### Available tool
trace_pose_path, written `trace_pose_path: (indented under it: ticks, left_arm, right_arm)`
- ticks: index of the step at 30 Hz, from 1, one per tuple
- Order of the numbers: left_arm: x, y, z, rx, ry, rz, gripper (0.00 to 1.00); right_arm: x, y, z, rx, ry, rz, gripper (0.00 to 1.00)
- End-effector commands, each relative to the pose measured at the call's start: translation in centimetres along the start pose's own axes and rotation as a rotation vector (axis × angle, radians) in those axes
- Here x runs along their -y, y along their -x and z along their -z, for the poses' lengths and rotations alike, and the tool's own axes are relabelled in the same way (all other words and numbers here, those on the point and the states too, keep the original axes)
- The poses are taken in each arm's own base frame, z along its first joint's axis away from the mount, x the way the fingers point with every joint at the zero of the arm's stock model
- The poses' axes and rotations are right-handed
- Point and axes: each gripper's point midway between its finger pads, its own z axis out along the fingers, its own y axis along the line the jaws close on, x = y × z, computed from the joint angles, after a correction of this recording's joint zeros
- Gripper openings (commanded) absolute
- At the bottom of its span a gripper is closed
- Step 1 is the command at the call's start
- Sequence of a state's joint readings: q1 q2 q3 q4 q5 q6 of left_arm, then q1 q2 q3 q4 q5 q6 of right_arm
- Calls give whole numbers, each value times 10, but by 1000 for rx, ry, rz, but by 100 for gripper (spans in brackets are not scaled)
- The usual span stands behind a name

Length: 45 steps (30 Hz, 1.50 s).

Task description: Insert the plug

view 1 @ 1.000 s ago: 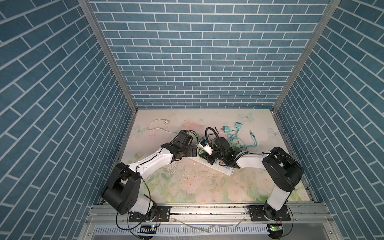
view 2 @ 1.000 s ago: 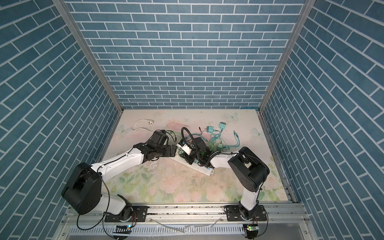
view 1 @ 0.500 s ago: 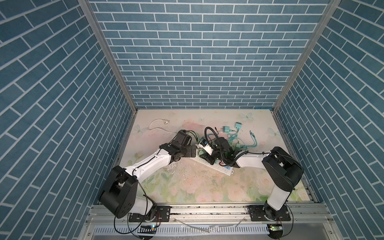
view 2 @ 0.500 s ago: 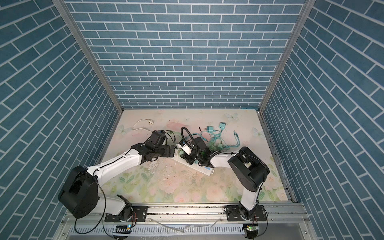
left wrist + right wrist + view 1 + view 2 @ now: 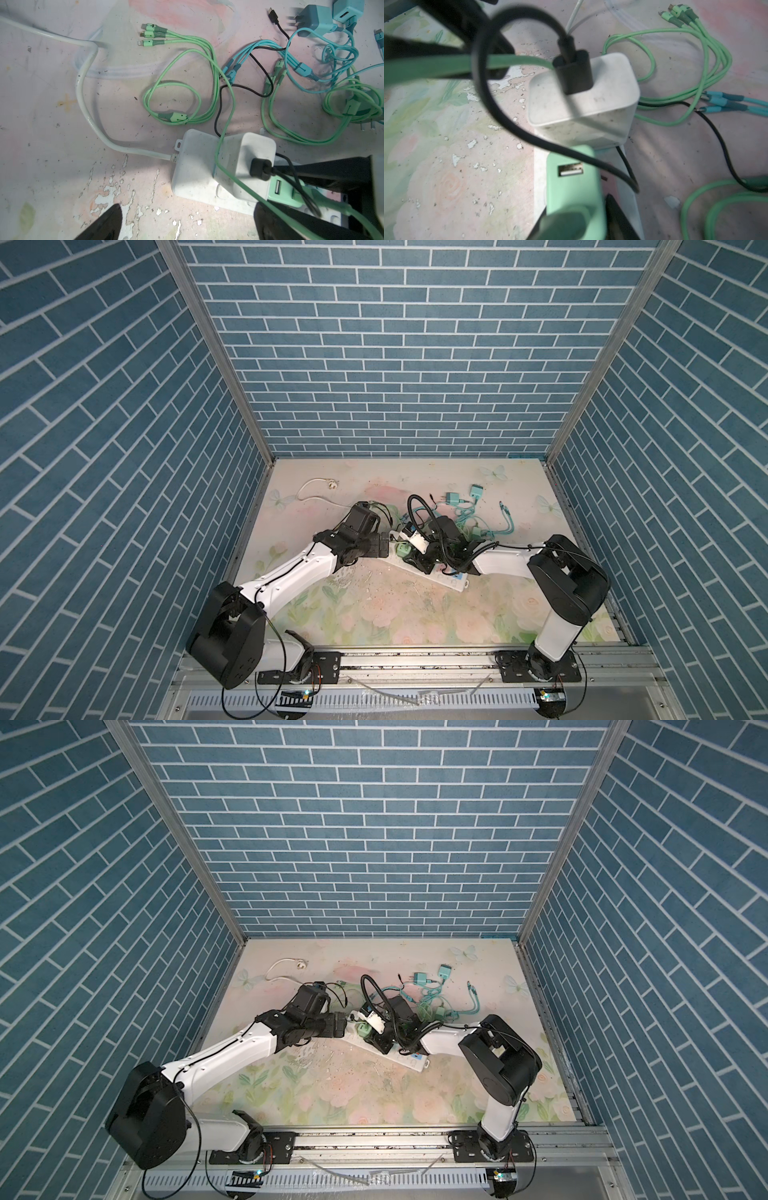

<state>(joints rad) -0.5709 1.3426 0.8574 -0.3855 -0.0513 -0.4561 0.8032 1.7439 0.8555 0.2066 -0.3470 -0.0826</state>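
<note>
A white power strip (image 5: 451, 580) (image 5: 412, 1061) lies slantwise mid-table. A white charger (image 5: 245, 158) (image 5: 583, 108) with a black cable stands plugged in at its end. Beside it the green plug (image 5: 575, 182) (image 5: 284, 193) (image 5: 402, 549) sits upright on the strip. My right gripper (image 5: 574, 214) (image 5: 415, 560) straddles this plug, fingers close at each side with a slim gap, so it is open. My left gripper (image 5: 187, 207) (image 5: 384, 547) is wide open at the strip's cord end, holding nothing.
Green cables (image 5: 182, 99) and blue cables (image 5: 307, 68) with blue chargers (image 5: 455, 498) lie tangled behind the strip. The strip's white cord (image 5: 87, 99) runs to the far left. A green cable and a black one hang across the right wrist view.
The left arm's shoulder and upper link have swung slightly leftward. Both grippers stay at the strip, and the green plug has not moved.
</note>
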Motion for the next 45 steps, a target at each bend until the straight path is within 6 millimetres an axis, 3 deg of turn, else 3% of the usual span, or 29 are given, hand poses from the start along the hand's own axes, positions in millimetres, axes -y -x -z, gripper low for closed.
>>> trace_pose_path:
  ticks: [1, 8, 17, 20, 24, 27, 32, 39, 45]
  left_arm:
    - [-11, -16, 3, -34, 34, -2, 100]
    - [-16, -30, 7, -50, 29, 4, 100]
    - [-27, -18, 33, -13, 91, 4, 100]
    - [-27, -6, 42, -3, 117, -11, 100]
    - [-12, 19, 45, 11, 116, -55, 100]
    - [13, 39, 41, 22, 96, -121, 100]
    - [88, 59, 25, 9, 17, -297, 100]
    - [198, 52, -12, -61, -138, -433, 100]
    - [252, 41, -44, -100, -257, -421, 100]
  right_arm:
    - [-9, -32, 8, -110, 21, -43, 39]
    - [-7, -35, 19, -98, 5, -58, 39]
    - [4, -14, 65, 18, -30, -103, 38]
    - [29, -9, 83, 58, -141, -158, 38]
    - [80, -5, 120, 80, -353, -323, 37]
    - [100, -5, 145, 70, -432, -422, 37]
    - [128, -11, 187, 87, -576, -589, 36]
    - [163, -43, 238, 122, -727, -868, 35]
    - [183, -70, 264, 171, -769, -1003, 34]
